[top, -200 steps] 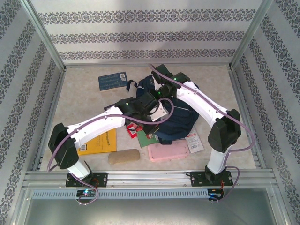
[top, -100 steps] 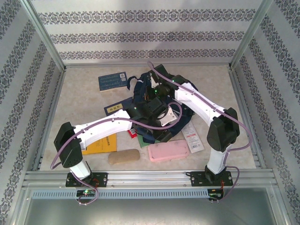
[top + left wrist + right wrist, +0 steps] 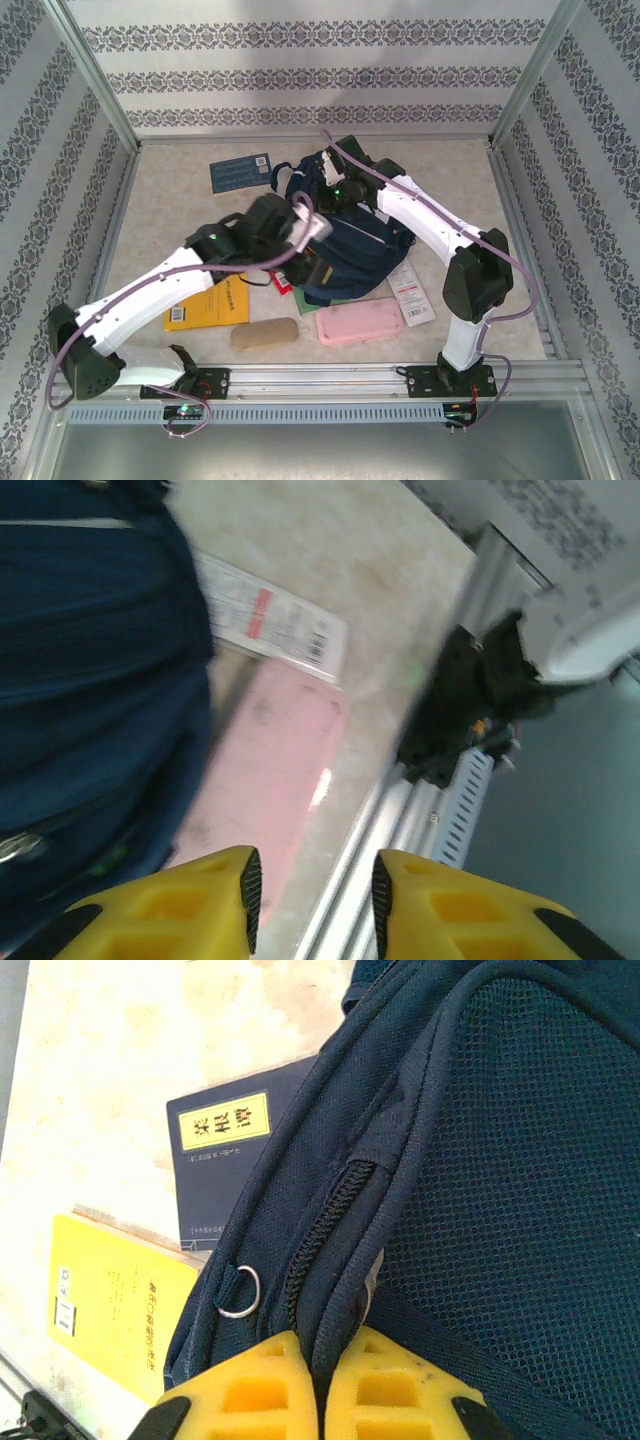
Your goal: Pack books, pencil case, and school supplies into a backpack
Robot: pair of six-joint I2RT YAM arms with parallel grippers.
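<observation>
The navy backpack lies mid-table. My right gripper is at its far end, shut on the fabric edge beside the zipper. My left gripper hangs open over the backpack's near-left edge, with nothing between its yellow fingers. The pink pencil case lies in front of the backpack. A white strip packet lies to its right. A yellow book and a dark blue book lie left of the backpack. Another blue book lies at the back.
A tan oblong object lies near the front rail. A red packet and a green corner peek out under the left gripper. The right arm's base stands on the rail. Patterned walls close in three sides.
My left arm has drawn back to the left, carrying its gripper from above the backpack to its near-left edge, and its jaws have opened. The right gripper keeps its hold on the backpack.
</observation>
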